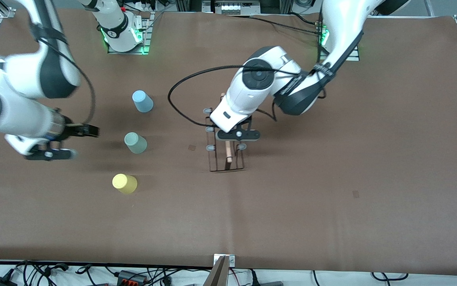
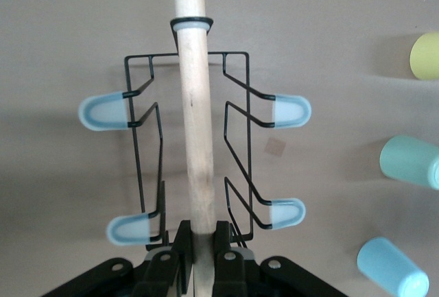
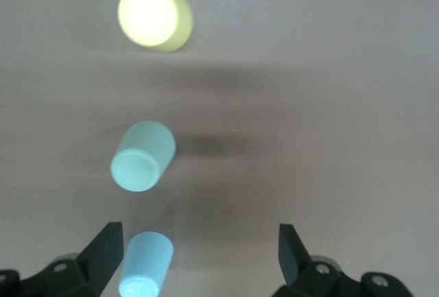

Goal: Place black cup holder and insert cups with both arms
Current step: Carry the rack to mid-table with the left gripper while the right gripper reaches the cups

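Two grips differ — your left gripper [image 2: 199, 256] pinches the black cup holder [image 1: 226, 147] by its stiff rod; the right gripper [image 3: 199, 256] gapes empty, light cups [image 1: 135, 143] at its eleven o'clock.

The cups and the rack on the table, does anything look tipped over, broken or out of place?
Nothing stands out. The light blue cup, the pale green cup and the yellow cup stand apart in a row, bottoms up, none tipped. The left gripper is shut on the black cup holder by its wooden rod, and the wires look unbent.

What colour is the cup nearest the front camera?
Yellow: the yellow cup shows best in the front view.
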`<state>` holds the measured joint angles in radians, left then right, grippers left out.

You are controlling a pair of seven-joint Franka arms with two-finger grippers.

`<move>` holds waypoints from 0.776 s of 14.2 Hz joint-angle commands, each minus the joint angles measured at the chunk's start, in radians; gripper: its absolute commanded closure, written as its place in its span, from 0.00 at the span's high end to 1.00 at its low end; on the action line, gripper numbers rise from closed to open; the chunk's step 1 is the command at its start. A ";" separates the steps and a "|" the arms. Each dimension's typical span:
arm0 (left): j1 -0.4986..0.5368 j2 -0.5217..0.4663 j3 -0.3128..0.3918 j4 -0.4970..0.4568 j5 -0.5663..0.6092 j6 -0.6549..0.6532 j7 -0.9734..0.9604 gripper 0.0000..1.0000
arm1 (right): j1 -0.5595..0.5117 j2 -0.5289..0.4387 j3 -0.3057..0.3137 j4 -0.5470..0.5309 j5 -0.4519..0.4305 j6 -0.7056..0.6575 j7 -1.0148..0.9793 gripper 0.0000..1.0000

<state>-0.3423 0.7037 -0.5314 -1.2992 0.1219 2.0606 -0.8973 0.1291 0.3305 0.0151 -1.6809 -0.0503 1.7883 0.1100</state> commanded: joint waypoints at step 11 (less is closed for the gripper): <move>-0.083 0.047 0.085 0.055 0.025 0.073 -0.029 0.40 | 0.069 0.113 -0.004 -0.175 0.119 0.269 0.106 1.00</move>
<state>-0.4159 0.7642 -0.4519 -1.2712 0.1219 2.1540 -0.9119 0.1938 0.4321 0.0129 -1.8383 0.0546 2.0183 0.1996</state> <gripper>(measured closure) 0.731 0.000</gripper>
